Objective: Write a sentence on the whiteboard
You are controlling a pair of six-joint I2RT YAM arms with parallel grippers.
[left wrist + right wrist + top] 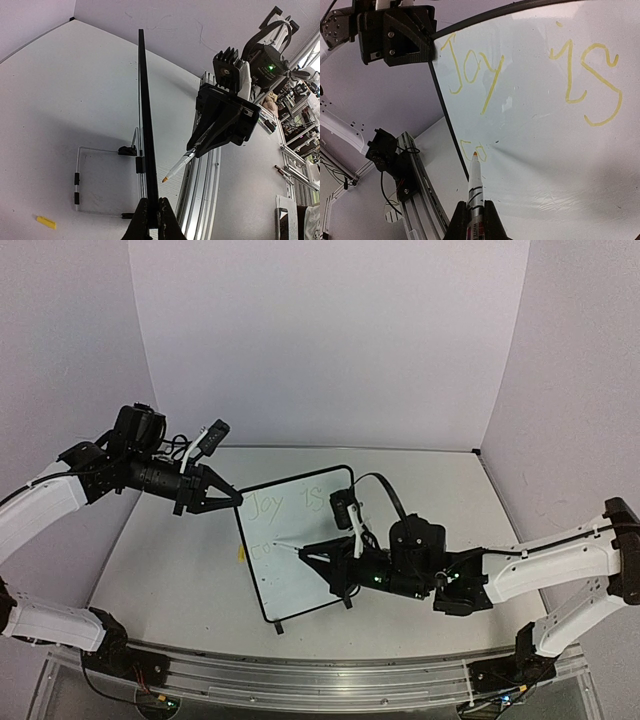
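The whiteboard [305, 575] stands upright on the table, its black frame edge-on in the left wrist view [145, 115]. My left gripper [232, 501] [152, 212] is shut on the frame's top left corner. The sentence [268, 506] reads "Joy" [470, 70] and "is" [587, 80] in yellow, with "co" [470, 149] beginning a second line. My right gripper [320, 557] [475, 212] is shut on a white marker [475, 182]. The marker's orange tip [164, 178] points at the "o", with a small gap to the board in the left wrist view.
A yellow marker cap [241, 553] [46, 222] lies on the table left of the board. A wire stand [77, 180] props the board from behind. An aluminium rail [300, 670] runs along the near table edge. Purple walls close in the table.
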